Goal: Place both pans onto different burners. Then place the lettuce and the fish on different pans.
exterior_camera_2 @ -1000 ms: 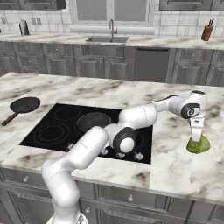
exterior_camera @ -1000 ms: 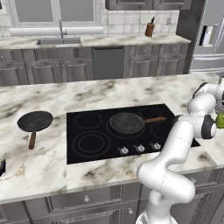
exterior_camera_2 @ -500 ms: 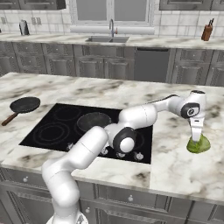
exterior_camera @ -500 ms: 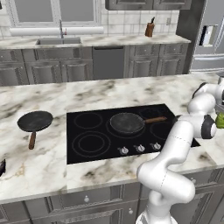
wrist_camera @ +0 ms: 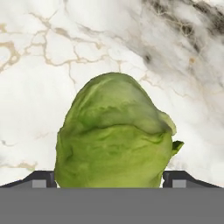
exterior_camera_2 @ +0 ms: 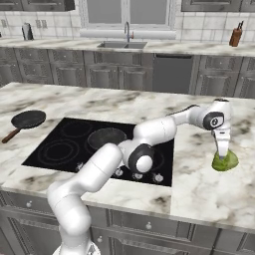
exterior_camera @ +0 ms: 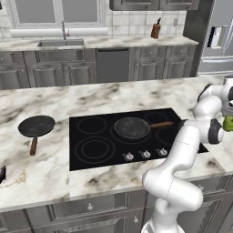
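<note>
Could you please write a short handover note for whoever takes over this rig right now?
Gripper: closed on the lettuce, one finger on each side.
Lettuce is just being lifted off the marble counter, right of the cooktop.
One pan sits on the centre burner; the other pan is on the counter left of the cooktop.
Left: put the second pan on a burner, place lettuce and fish on separate pans.

The light is even and bright, with only soft, weak shadows. The flat glossy black glass cooktop point(exterior_camera: 104, 136) shows no strong glare. All pictures are sharp, without blur or edge distortion.
</note>
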Tool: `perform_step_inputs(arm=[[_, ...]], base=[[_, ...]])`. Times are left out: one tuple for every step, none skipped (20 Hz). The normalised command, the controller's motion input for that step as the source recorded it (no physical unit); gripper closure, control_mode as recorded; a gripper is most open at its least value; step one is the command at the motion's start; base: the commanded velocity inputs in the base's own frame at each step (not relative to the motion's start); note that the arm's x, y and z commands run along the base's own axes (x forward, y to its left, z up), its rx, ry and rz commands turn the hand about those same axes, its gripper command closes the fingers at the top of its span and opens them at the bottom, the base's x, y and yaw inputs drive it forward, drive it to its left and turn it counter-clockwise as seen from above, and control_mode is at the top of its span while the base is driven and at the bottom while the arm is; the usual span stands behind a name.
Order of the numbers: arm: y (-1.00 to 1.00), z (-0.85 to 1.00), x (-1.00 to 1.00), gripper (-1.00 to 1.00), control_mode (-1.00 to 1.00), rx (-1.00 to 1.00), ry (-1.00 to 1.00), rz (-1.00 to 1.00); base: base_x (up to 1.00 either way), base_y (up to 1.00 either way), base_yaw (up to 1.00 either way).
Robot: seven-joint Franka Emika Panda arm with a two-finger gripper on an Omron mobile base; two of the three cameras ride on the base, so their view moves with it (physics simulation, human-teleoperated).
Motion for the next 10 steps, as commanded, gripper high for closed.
perform_step_inputs(arm=[[0.16,0.34,0.0,1.0,-1.0,0.0,-0.01,0.19],[0.19,0.31,0.0,1.0,-1.0,0.0,0.0,0.19],[0.19,0.39,0.0,1.0,-1.0,0.0,0.0,0.19],[0.21,0.44,-0.01,1.0,-1.0,0.0,-0.03,0.19],[0.17,0.44,-0.04,1.0,-1.0,0.0,-0.02,0.18],[0.2,0.45,0.0,1.0,-1.0,0.0,-0.04,0.17],[0.21,0.46,-0.11,1.0,-1.0,0.0,-0.05,0.15],[0.2,0.51,-0.14,1.0,-1.0,0.01,-0.06,0.14],[0.2,0.5,-0.12,1.0,-1.0,0.01,-0.09,0.13],[0.21,0.5,-0.09,1.0,-1.0,0.0,-0.12,0.13]], base=[[0.0,0.0,0.0],[0.0,0.0,0.0],[0.0,0.0,0.0],[0.0,0.0,0.0],[0.0,0.0,0.0],[0.0,0.0,0.0],[0.0,0.0,0.0],[0.0,0.0,0.0],[0.0,0.0,0.0],[0.0,0.0,0.0]])
